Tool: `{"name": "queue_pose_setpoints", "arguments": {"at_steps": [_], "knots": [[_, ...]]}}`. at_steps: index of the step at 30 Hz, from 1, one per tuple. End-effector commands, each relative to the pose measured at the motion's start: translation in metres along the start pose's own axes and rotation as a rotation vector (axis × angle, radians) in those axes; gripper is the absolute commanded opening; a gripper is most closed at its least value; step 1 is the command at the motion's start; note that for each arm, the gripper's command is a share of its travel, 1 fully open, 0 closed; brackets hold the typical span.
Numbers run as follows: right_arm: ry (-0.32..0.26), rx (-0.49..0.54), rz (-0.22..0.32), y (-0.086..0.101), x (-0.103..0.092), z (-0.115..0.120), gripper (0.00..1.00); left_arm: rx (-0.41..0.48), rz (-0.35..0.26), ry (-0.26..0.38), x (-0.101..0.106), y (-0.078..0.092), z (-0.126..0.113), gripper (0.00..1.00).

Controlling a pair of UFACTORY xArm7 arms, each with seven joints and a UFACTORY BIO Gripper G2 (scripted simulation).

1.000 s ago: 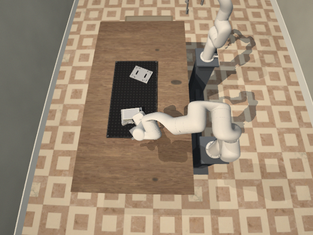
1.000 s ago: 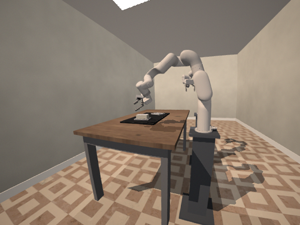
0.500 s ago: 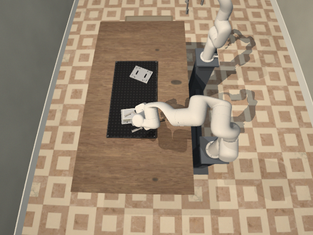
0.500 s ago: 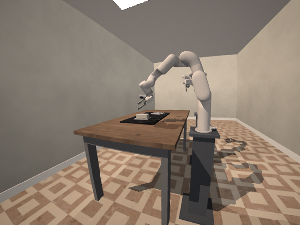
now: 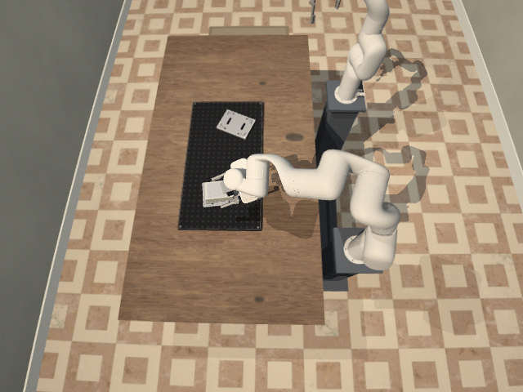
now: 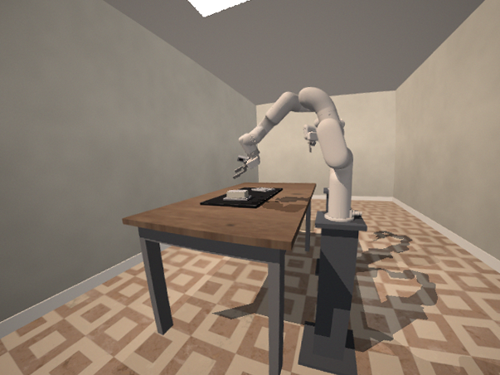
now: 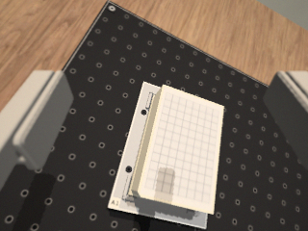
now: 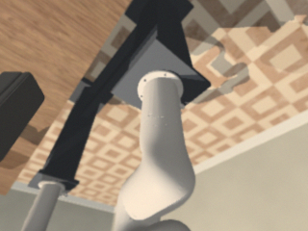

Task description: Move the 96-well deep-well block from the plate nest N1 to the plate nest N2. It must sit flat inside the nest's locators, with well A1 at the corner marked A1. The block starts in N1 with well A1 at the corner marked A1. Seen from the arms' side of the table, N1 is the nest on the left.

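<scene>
- Left arm (image 5: 312,183) (image 6: 336,144) (image 8: 43,207) arches over the tabletop's arms-side long edge.
- Left gripper (image 5: 216,193) (image 6: 235,174) (image 7: 161,120) tilts obliquely downward, fingers apart, gripping nothing.
- Right arm (image 5: 371,55) (image 6: 310,132) (image 8: 161,125) is bent, raised outside that edge.
- Right gripper (image 5: 325,14) (image 6: 311,149) (image 8: 161,115) points down, wide open.

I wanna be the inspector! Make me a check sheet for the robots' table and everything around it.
surface: brown wooden table, with a black dotted board on it
job's things: the block sits on nest N1; nest N2 has no block
clutter: nothing seen
grippers: left hand open above the board, holding nothing; right hand open, away from the nests
cables: nothing seen
surroundings: patterned tile floor, plain walls
</scene>
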State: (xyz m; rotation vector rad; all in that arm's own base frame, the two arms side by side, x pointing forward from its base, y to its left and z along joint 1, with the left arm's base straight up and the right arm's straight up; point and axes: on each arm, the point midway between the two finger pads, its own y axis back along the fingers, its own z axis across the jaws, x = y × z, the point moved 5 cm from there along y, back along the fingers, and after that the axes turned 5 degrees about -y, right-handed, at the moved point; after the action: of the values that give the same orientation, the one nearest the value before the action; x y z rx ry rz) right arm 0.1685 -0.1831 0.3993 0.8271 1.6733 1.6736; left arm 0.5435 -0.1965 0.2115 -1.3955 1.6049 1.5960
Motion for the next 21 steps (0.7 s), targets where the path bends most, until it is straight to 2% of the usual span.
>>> {"name": "queue_pose_setpoints", "arguments": {"at_steps": [1, 3, 4, 7, 10, 14, 17, 21], "knots": [[0.000, -0.001, -0.002, 0.001, 0.000, 0.000, 1.00, 0.020, -0.033, -0.067, 0.002, 0.007, -0.015, 0.37], [0.000, -0.001, -0.002, 0.001, 0.000, 0.000, 1.00, 0.020, -0.033, -0.067, 0.002, 0.007, -0.015, 0.37], [0.000, -0.001, -0.002, 0.001, 0.000, 0.000, 1.00, 0.026, -0.041, -0.085, 0.003, 0.009, -0.019, 0.37], [0.000, -0.001, -0.002, 0.001, 0.000, 0.000, 1.00, 0.026, -0.041, -0.085, 0.004, 0.015, -0.032, 0.37], [0.000, -0.001, -0.002, 0.001, 0.000, 0.000, 1.00, 0.053, -0.083, -0.152, 0.007, 0.021, -0.043, 0.37], [0.000, -0.001, -0.002, 0.001, 0.000, 0.000, 1.00, 0.053, -0.083, -0.152, 0.008, 0.028, -0.057, 0.37], [0.000, -0.001, -0.002, 0.001, 0.000, 0.000, 1.00, 0.081, -0.132, -0.210, 0.011, 0.036, -0.068, 0.37], [0.000, -0.001, -0.002, 0.001, 0.000, 0.000, 1.00, 0.081, -0.132, -0.210, 0.011, 0.041, -0.076, 0.37]]}}
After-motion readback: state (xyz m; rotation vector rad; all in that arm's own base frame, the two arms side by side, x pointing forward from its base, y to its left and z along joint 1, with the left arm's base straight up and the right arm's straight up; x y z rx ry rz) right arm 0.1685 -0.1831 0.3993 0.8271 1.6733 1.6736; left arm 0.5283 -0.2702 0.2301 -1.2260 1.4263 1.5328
